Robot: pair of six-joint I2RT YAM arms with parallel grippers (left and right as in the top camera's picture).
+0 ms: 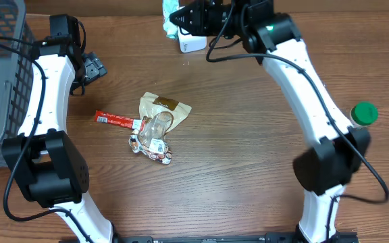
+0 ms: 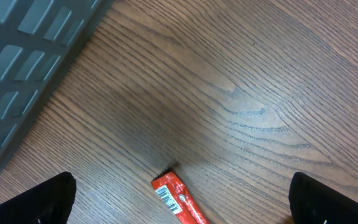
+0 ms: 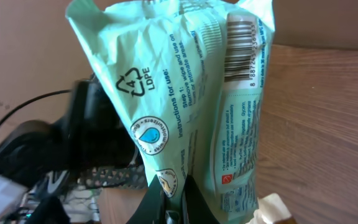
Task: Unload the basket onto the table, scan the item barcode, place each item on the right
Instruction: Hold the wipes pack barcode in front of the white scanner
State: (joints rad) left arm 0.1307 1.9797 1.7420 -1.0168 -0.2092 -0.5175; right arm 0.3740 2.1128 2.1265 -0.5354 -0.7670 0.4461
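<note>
Green packet's barcode shows only in right wrist view; right pincer (image 3: pixel 179 198) grips green packet (image 3: pixel 191 112), left pincer (image 2: pixel 182 200) gapes.

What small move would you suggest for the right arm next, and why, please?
Probably rotate the right tool slightly so the barcode on the green packet it pinches faces the white device beside it; the barcode now points toward the wrist camera.

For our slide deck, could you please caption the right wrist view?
Right gripper pinches a pale green packet at its lower edge, its barcode facing the wrist camera.
</note>
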